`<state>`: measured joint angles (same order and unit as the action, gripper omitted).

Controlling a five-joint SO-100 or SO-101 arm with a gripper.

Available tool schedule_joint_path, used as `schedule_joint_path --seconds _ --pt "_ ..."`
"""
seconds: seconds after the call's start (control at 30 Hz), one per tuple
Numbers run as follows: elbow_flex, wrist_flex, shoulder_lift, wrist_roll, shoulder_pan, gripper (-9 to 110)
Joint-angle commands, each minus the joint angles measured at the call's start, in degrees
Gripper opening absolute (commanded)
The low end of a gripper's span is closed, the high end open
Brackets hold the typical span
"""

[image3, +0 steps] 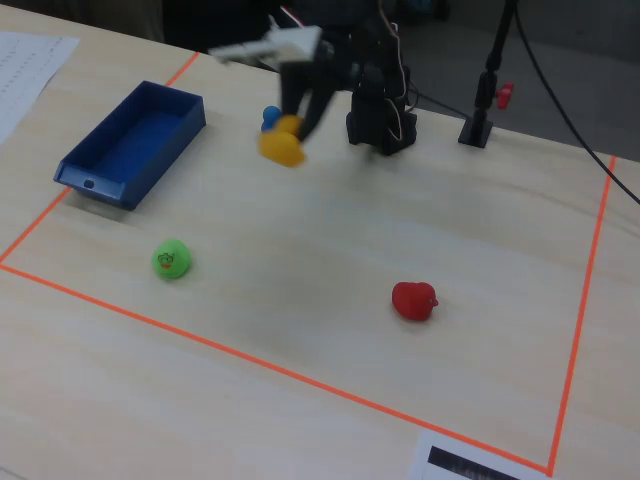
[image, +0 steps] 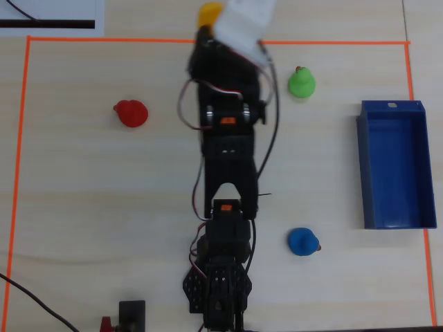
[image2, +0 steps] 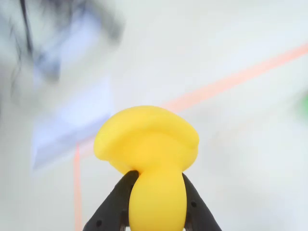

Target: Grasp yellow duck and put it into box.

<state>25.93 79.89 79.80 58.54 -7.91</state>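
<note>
1. Big picture first: the grasp is done. The claw [image2: 156,211] is clenched on the yellow duck [image2: 149,154], and in the fixed view the duck [image3: 283,143] hangs clear above the tabletop [image3: 330,250], blurred with motion. What is left, by my reading, is the carry across to the box and the release.

2. The box [image: 394,166], a long dark-blue tray with low walls, sits well off to the claw's right in the overhead view, and nothing can be seen inside it. In the fixed view it [image3: 130,140] lies to the claw's left, well apart from the duck.

3. The arm [image: 225,138] stretches up the overhead picture, its white wrist piece blurred at the top edge, with only a yellow sliver of the duck [image: 209,14] peeking out beside it, past the orange tape line [image: 104,40].

4. The other toys stay on the table: a green duck [image: 301,81] near the claw's right in the overhead view, a red duck [image: 131,113] to its left, a blue duck [image: 303,241] far back near the arm's base.

5. Now the duck up close, in the wrist view: smooth, rounded, bright yellow, a narrower lobe pinched between the two dark fingers [image2: 113,207], the broader part bulging above them. No beak is visible from this side.
</note>
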Motion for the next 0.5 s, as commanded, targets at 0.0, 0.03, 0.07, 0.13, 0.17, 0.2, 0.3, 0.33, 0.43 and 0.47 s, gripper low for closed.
schedule_joint_path --seconds 0.0,0.03,0.07,0.13,0.17,0.2,0.3,0.33,0.43,0.47 --pt "-1.2 -9.7 3.6 4.0 -18.6 0" --pt "0.2 -12.8 3.6 4.7 -21.4 0" --pt "2.2 -15.9 3.8 5.3 -24.2 0" --pt "6.0 -21.4 4.0 6.5 -29.0 0" --pt "8.0 -24.3 4.0 7.0 -31.2 0" --pt "10.1 -27.3 3.9 7.6 -33.3 0" --pt "17.1 -35.4 3.6 10.3 -38.8 0" --pt "19.9 -38.1 3.6 11.6 -40.3 0" --pt "28.9 -46.7 4.5 15.5 -44.3 0" --pt "32.3 -49.8 4.8 16.9 -45.4 0"
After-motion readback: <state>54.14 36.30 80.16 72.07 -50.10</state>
